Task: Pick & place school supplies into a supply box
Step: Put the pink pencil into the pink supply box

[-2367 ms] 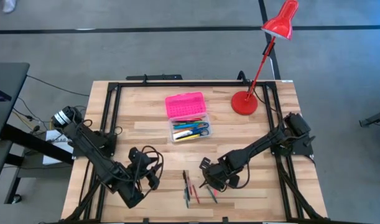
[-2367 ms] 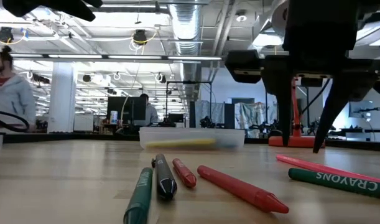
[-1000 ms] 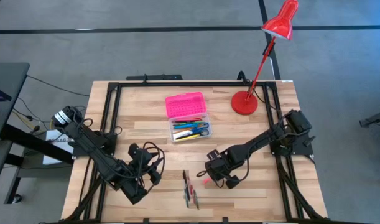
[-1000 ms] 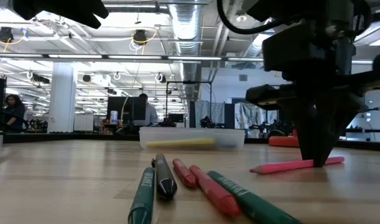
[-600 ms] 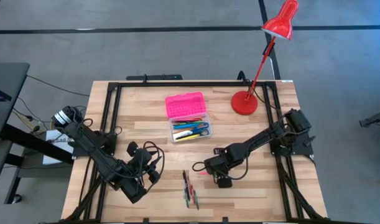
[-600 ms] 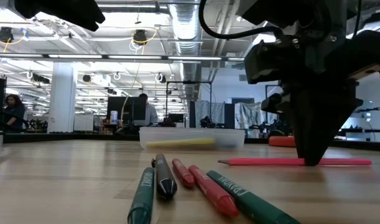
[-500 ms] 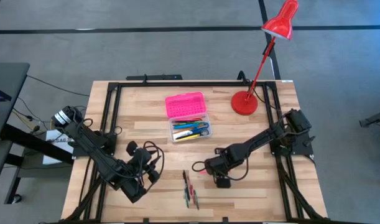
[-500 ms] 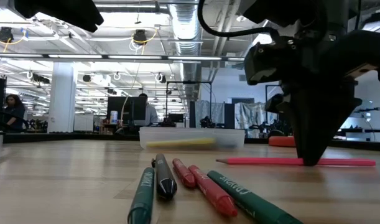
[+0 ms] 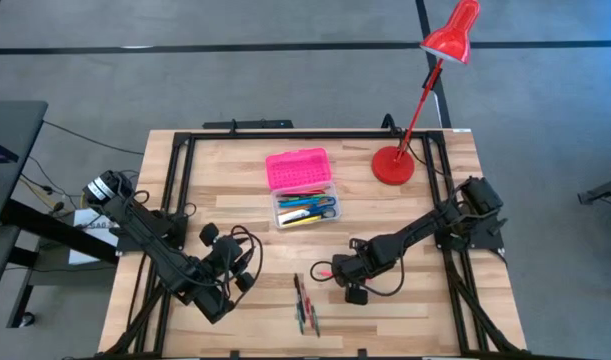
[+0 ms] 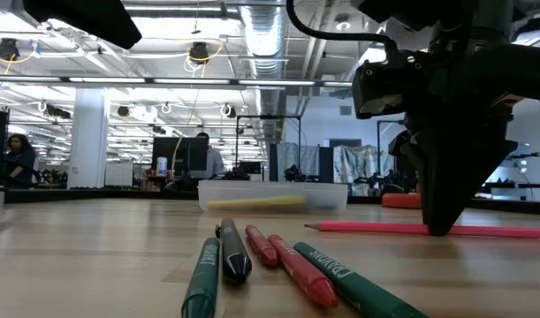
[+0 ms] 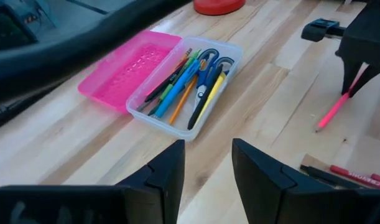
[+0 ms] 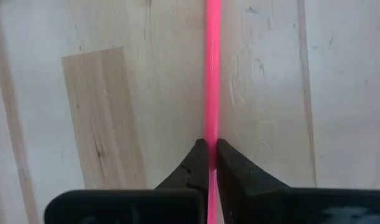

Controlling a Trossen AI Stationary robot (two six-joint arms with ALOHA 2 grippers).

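Observation:
The supply box stands open at the table's middle far side. Its clear base point(image 9: 305, 211) point(image 11: 190, 87) holds pens and blue-handled scissors, and its pink lid point(image 9: 299, 168) lies flat behind it. My right gripper point(image 9: 337, 270) point(image 12: 211, 146) points down, shut on a pink pencil point(image 10: 376, 228). Several crayons and markers point(image 9: 303, 300) point(image 10: 278, 261) lie side by side near the front edge, left of that gripper. My left gripper point(image 9: 240, 262) point(image 11: 208, 168) hovers open at the front left, facing the box, with nothing between its fingers. My right gripper pinches the pink pencil's shaft point(image 12: 212, 134) partway along, between its two fingertips point(image 10: 440, 228). The fingers come from above, pointing down, and lie across the pencil. The pencil is level on the table top, its point point(image 10: 310, 227) toward the table's left.
A red desk lamp stands with its base point(image 9: 393, 165) at the far right of the table, its head reaching beyond the far edge. A black frame point(image 9: 285, 135) runs round the table's edges. Bare wood lies between the box and the loose crayons.
My right gripper has rolled about its own axis while staying in place. The pink pencil in it has swung round flat on the table, from slanting to lying left to right. The right-hand red and green crayons have shifted left, closer to the others, and the box has kept still.

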